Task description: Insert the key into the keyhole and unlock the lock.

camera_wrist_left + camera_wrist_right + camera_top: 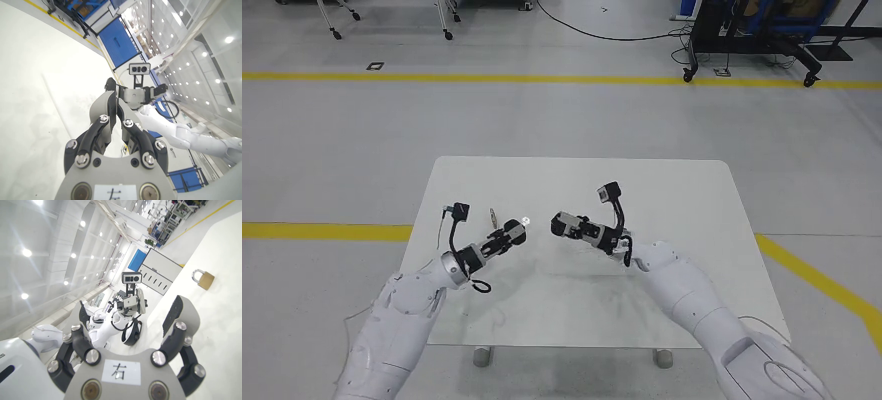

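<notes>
A brass padlock (492, 214) with a silver shackle stands on the white table (662, 190), just behind my left gripper (514, 234); the right wrist view shows the padlock (203, 280) too. The left gripper (115, 95) is shut, its pads pressed together, and a small silvery key (526, 221) pokes out of its tip in the top view. My right gripper (558, 222) hovers a short way to the right, facing the left one. Between the right gripper's (130, 306) spread fingers there is nothing, so it is open.
The table's near edge (572, 344) runs under both forearms. A yellow floor line (542, 77) runs behind the table, with wheeled racks (762, 40) beyond it.
</notes>
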You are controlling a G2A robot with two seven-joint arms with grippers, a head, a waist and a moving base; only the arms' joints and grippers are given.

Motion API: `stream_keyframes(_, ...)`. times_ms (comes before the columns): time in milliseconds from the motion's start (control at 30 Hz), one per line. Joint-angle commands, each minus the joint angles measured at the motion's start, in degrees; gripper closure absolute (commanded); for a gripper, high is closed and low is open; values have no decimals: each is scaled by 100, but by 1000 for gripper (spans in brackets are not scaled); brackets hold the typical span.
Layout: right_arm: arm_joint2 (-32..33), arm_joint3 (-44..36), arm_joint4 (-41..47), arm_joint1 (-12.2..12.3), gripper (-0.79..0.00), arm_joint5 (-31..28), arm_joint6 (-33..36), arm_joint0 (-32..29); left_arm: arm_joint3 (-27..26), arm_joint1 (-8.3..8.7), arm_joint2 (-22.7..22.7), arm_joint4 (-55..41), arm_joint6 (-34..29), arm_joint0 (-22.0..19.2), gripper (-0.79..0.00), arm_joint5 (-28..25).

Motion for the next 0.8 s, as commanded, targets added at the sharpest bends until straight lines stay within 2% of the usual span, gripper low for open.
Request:
stream_keyframes(0, 184, 98, 367, 92, -785, 405, 781, 50, 66, 8, 96, -525, -726, -119, 0, -56)
stream_keyframes(100, 328, 85, 502, 176, -785, 774, 1203, 62, 244, 17, 227, -1228, -1642, -291, 0, -125)
stream_keyframes(133, 353, 41, 549, 193, -680, 891, 1320, 47, 311, 20, 276, -1358, -1903, -343, 0, -142)
stream_keyframes(200, 357, -62, 652, 209, -369, 1146, 1575, -6, 428, 23, 396, -1528, -2364, -432, 0, -160)
stream_keyframes(267, 326, -73, 621, 211, -262, 1300, 1729, -19, 531, 22, 490, -1718, -2631, -501, 0, -107)
stream_keyframes(400, 207, -18, 589, 165, -209, 1568, 1921, 17, 701, 24, 622, -1997, -2808, -595, 0, 70)
stream_keyframes(567, 138, 38, 774, 107, -243, 1834, 2263, 56, 863, 28, 862, -1981, -2987, -725, 0, 250)
stream_keyframes(633, 125, -12, 854, 97, -175, 1991, 2420, 60, 959, 31, 920, -1932, -2976, -769, 0, 238)
stream_keyframes(667, 119, -40, 894, 96, -68, 2089, 2518, 54, 1018, 26, 944, -1976, -2963, -778, 0, 226)
stream_keyframes(767, 131, -65, 894, 109, -95, 2226, 2655, 57, 1130, 10, 1024, -2041, -2942, -833, 0, 205)
